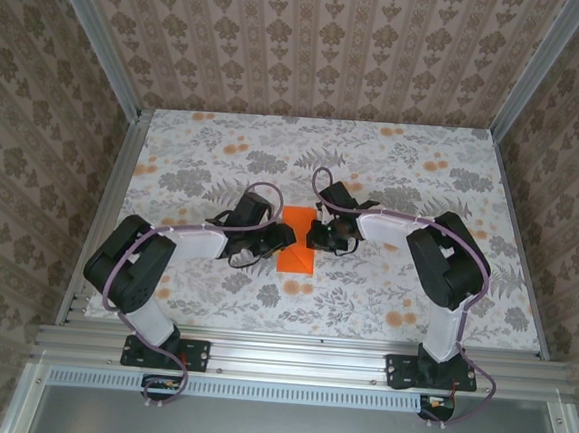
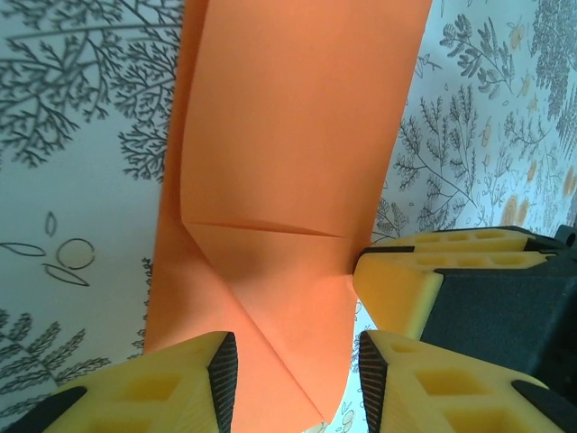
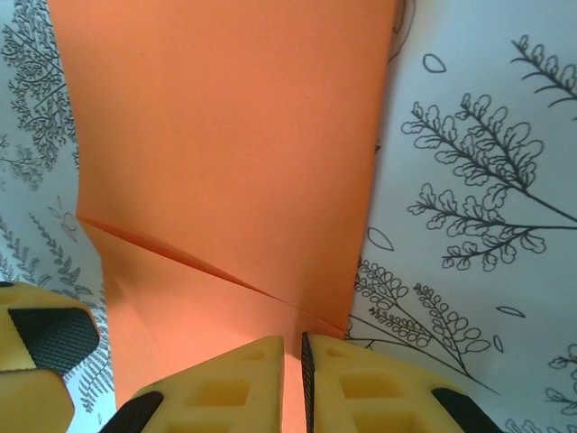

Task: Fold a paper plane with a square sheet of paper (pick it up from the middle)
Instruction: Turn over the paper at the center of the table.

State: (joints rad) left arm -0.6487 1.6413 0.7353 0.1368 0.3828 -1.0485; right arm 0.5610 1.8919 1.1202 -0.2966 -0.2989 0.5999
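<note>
square sheet of paper: bright orange, plain, lying at the middle of the table between the two grippers; already partly folded, showing as a narrow upright oblong from above; one straight crease across it and one diagonal crease running to a near corner, seen from the left wrist; a single slanted crease across the near part, seen from the right wrist

left gripper: at the paper's left edge; jaws parted, a clear gap between the yellow fingers; the folded near corner of the paper lies in that gap, no pad seen pressing on it; one of its fingers also shows at the lower left of the right wrist view, just off the paper's edge

right gripper: at the paper's right edge, facing the left gripper across the sheet; yellow fingers drawn together to a thin slit, with the paper showing through it; one finger shows in the left wrist view touching the paper's right edge

table cover: white cloth printed with grey leaves and small pale-orange flowers; the paper rests on it

walls: beige damask pattern on three sides

frame rail: aluminium, along the near edge, carrying both arm bases
</note>
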